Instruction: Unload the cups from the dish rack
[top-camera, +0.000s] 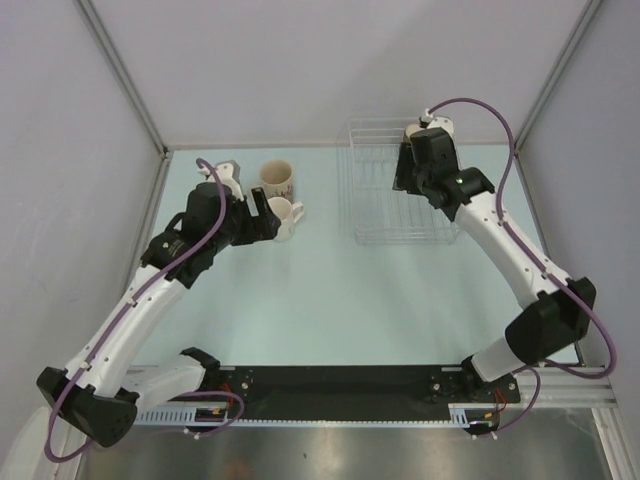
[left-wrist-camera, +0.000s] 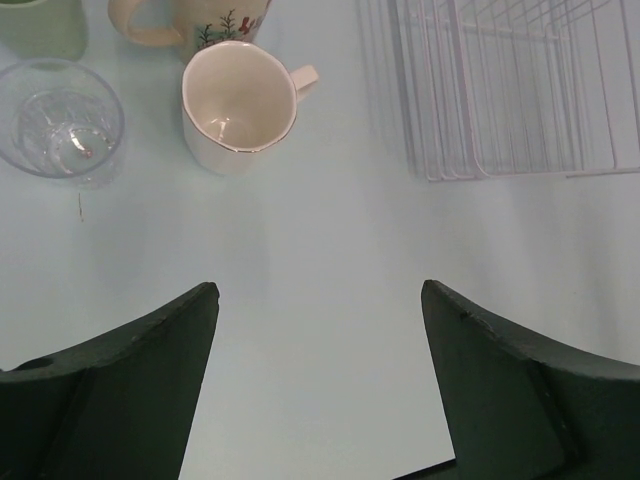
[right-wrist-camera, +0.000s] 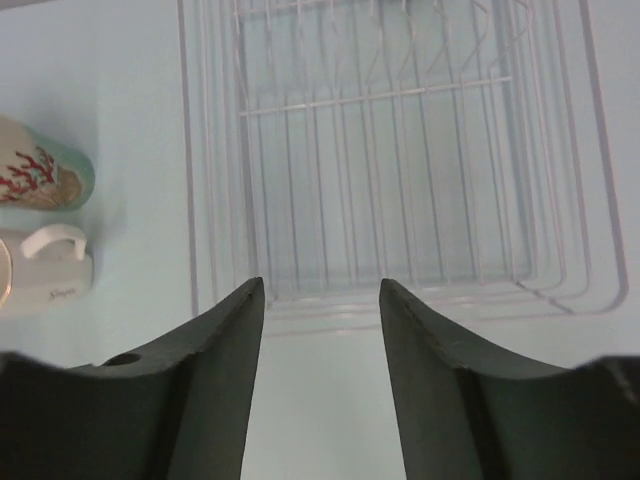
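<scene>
Grey panel walls close in a pale blue-green desk (top-camera: 330, 290). The dish rack (right-wrist-camera: 205, 200), a low basket of thin white wire, sits on the far right part of it. The right wrist view looks straight down through bare wires, and no cup shows in the stretch of rack it covers.

In the top view a small tan shape (top-camera: 412, 131) peeps out at the rack's far end, beside the right arm's wrist. It may be a last cup, but too little shows to say so, or to say whether it stands inside the rack.

Well apart to the left, four vessels stand upright and close together on the desk. They are a white handled cup (left-wrist-camera: 240, 105), a cream mug (left-wrist-camera: 215, 20) with a printed sprig just behind it, a pale green cup (left-wrist-camera: 40, 25), and a clear glass tumbler (left-wrist-camera: 60, 115) beside the white one.

The right pincer (right-wrist-camera: 320, 290) hangs over the rack, its fingers parted by a moderate gap with nothing between them. The left pincer (left-wrist-camera: 317, 290) hovers near the white handled cup, spread wide and empty.

The unloading looks almost finished. At most the tan piece by the rack's far end is left to fetch.
</scene>
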